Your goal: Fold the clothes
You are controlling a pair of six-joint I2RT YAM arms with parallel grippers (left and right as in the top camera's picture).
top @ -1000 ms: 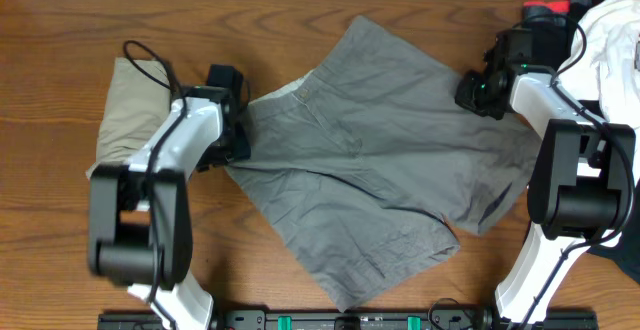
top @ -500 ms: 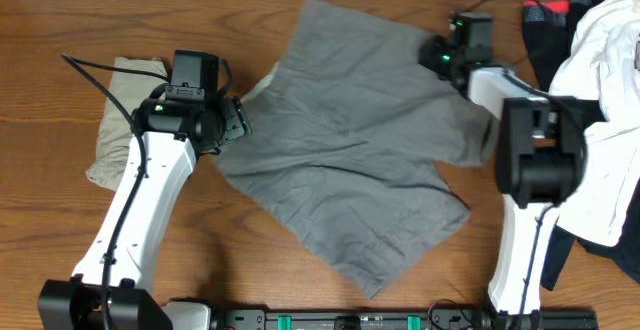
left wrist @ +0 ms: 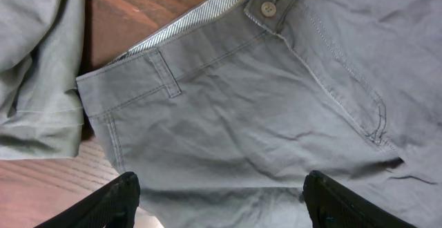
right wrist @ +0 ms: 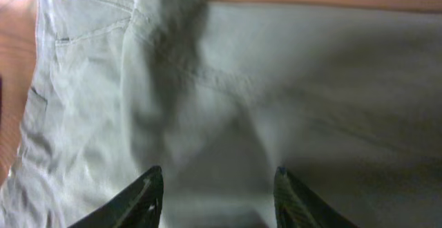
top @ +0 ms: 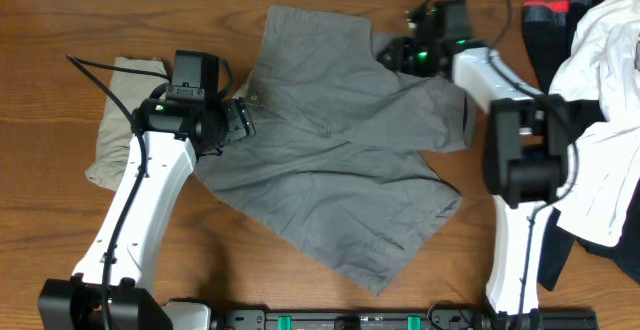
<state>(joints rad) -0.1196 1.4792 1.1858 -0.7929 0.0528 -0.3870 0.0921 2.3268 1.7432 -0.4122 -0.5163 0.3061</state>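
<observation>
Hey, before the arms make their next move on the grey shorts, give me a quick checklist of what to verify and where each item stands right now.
1. Left gripper holds nothing: ok. Its fingers are wide apart above the waistband of the grey cotton shorts.
2. Right gripper holds nothing: ok. Its fingers are apart, with cloth lying beneath.
3. Grey shorts flat: not ok. They are wrinkled, with a fold bunched near the right gripper.
4. Grey shorts apart from the khaki-beige cotton shorts: cannot tell. Their edges look very close by the waistband corner.
5. Grey shorts wholly on the wooden table: ok.
</observation>
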